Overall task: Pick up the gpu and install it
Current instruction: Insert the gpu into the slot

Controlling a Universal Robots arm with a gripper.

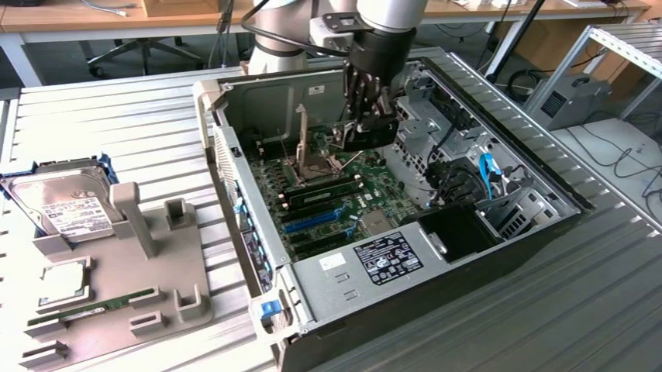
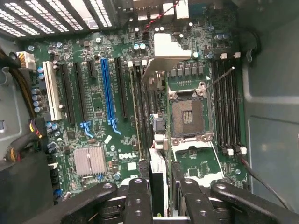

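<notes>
Slatted metal counter [image 1: 124, 116] carries an open PC case [image 1: 517, 167] lying on its side, its motherboard [image 1: 362, 194] facing up. The arm reaches down into the case, and the claw [image 1: 365, 124] is closed part-way on a dark, flat piece that I take to be the gpu [image 1: 362, 141]. It hangs above the board near the open CPU socket [image 1: 310, 167], clear of the components below.

In the wrist view the claw [image 2: 161, 198] grips the gpu [image 2: 158, 179] edge-on, as a thin strip between the fingers [image 2: 138, 200]. The card stands on edge, contact side toward the board. Its long axis appears to run parallel to the expansion slots. I cannot tell which way its bracket end points.

The blue slot [image 2: 106, 88] lies well to one side of the card, with black slots between, so the card is not yet over it. To do this step well, I judge the card should stay upright and square to the slot line. It should shift sideways at this height, away from the raised socket lever [image 2: 219, 77]. The bracket end should face the case's rear wall before any descent.
</notes>
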